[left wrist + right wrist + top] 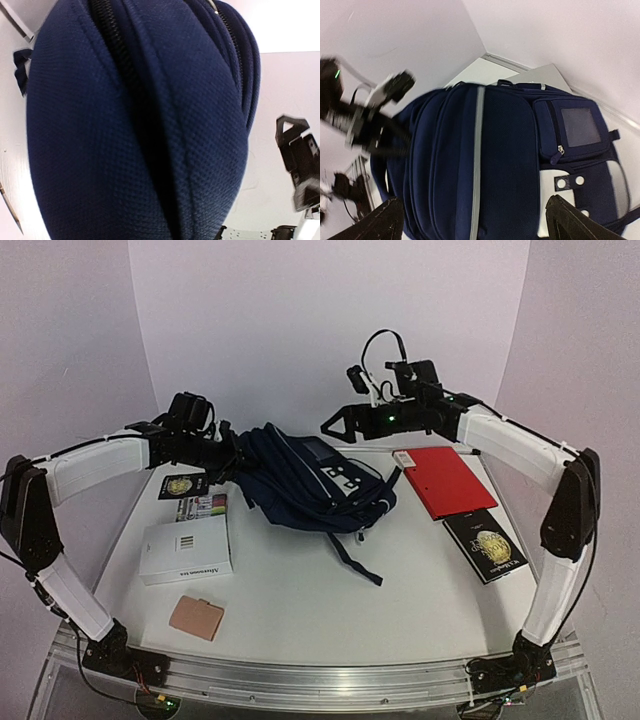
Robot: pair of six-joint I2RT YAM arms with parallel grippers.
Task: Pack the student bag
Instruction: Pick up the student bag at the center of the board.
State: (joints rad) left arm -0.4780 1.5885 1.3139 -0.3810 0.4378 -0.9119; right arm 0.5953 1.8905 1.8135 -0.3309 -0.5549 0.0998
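Navy student bag point(300, 475), red folder point(447, 480)
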